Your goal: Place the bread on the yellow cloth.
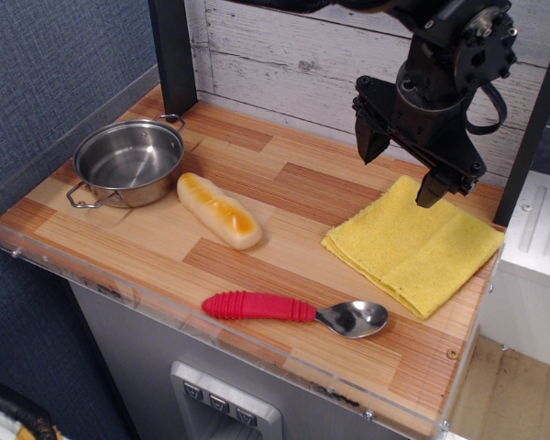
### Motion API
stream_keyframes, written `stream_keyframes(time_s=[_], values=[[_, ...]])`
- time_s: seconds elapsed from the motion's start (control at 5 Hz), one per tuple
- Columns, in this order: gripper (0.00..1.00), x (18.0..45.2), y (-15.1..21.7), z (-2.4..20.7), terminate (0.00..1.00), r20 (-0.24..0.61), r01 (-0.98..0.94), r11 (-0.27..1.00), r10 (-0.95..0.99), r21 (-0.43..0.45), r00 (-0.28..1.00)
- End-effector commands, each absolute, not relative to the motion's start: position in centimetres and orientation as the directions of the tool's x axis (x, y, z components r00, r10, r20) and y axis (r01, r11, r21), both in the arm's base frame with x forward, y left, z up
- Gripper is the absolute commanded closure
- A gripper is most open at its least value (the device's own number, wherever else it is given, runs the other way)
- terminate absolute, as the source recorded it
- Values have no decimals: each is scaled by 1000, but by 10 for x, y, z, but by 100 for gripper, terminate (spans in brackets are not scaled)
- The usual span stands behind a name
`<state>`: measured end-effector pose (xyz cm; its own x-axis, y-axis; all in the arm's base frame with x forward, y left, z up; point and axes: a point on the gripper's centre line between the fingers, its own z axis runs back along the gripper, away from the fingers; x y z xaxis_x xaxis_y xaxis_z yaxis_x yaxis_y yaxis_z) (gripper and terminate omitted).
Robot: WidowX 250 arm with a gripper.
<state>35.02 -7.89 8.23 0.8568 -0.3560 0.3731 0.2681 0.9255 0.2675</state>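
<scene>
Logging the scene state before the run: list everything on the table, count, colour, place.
Small elongated toy bread loaf: 1, cream-white with a glossy orange-brown top, centre-left of the table, just right of the pot, apart from the cloth.
Square folded yellow cloth: 1, bright yellow, right side of the table, nothing on it.
Small steel pot with two handles: 1, silver, back-left corner, upright, looks empty.
Spoon with a red ribbed handle: 1, red handle and metal bowl, front centre, lying along the front edge, bowl to the right.
Wooden plank tabletop: 1, striped light and reddish brown, with a clear plastic rim.
Robot gripper: 1, black, open, hovering above the cloth's back edge, holding nothing.
</scene>
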Motion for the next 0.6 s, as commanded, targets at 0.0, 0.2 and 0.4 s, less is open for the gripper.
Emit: stream_keyframes(time_s=[0.0,0.2,0.4], values=[[0,350,-79,82,0,373,268,926,-356,267,857],[0,357,-90,95,0,377,52,983,-116,177,919],[0,369,-91,109,0,362,-12,983,-57,184,931]])
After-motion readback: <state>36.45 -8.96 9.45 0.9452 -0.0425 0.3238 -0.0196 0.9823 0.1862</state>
